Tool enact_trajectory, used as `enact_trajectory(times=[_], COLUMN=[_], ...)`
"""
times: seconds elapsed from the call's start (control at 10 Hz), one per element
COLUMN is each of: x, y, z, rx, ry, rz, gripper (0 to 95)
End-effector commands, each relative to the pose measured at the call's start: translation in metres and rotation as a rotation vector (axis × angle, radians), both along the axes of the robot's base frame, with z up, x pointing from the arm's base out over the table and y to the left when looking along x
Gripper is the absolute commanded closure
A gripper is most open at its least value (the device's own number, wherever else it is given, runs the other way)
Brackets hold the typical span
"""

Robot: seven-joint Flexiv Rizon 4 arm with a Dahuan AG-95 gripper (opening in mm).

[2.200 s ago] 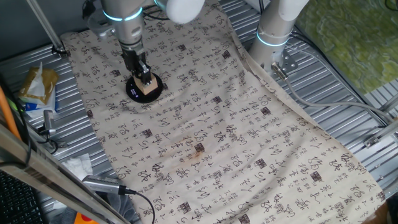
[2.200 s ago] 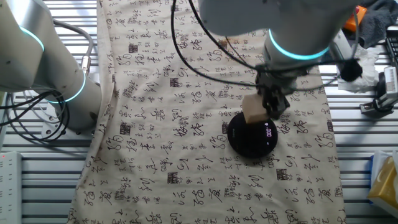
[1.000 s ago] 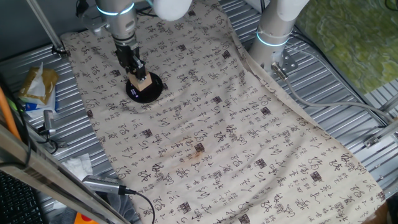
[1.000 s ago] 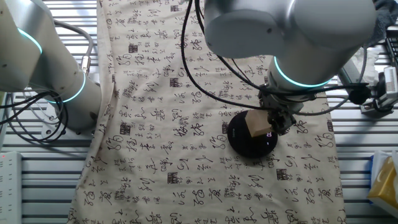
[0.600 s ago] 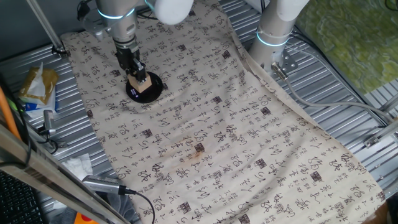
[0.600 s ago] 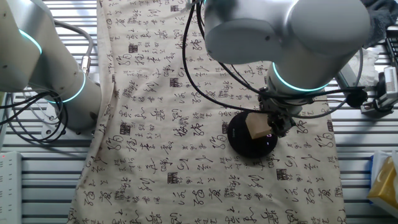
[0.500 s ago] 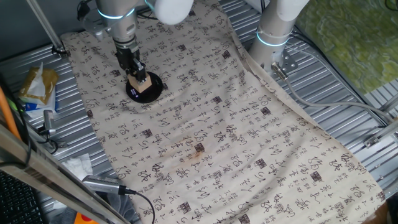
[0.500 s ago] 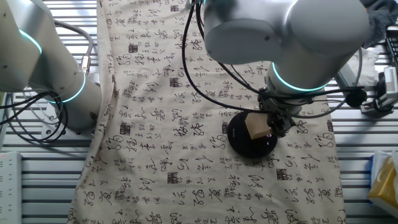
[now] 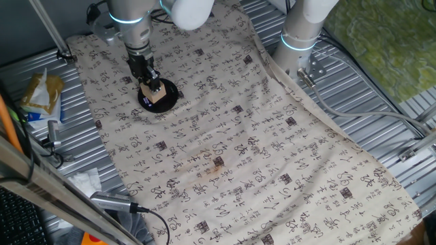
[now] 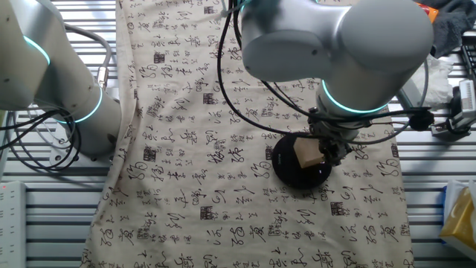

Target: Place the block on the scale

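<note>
The block point(image 9: 156, 94) is a pale tan wooden cube that sits on the scale point(image 9: 167, 99), a flat round black disc on the printed cloth at the far left. My gripper point(image 9: 152, 87) comes straight down onto the block, with its dark fingers closed against the block's sides. In the other fixed view the block point(image 10: 306, 154) rests on the scale point(image 10: 290, 170) at its right part. The gripper point(image 10: 321, 154) grips it from the right, and the fingertips point(image 10: 331, 150) are partly hidden by the wrist above.
The printed cloth point(image 9: 245, 150) covers the table's middle over ribbed metal. A second arm's base point(image 9: 300, 41) stands at the back right. Cables and a yellow bag point(image 9: 41, 95) lie along the left edge, and tools point(image 10: 454, 112) lie beside the cloth.
The gripper lowered the block onto the black disc and shifted it slightly. Over the last half second almost nothing moves.
</note>
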State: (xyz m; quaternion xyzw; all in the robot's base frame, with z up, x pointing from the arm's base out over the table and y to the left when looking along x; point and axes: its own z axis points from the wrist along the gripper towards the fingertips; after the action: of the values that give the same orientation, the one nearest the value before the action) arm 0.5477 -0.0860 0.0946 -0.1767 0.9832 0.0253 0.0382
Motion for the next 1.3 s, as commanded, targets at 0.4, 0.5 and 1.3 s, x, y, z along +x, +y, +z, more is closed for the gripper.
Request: enact_trajectory(times=[0.4,0.5,1.3], x=[-0.001,-0.001,-0.001], y=[0.0,0.001,0.003], z=[-0.009,-0.01,-0.016], rx=[-0.003,-0.005,-0.018], ry=[-0.009,-0.01,-0.039], rz=[0.004,0.004,0.024], gripper=[95.0,95.0,57.0])
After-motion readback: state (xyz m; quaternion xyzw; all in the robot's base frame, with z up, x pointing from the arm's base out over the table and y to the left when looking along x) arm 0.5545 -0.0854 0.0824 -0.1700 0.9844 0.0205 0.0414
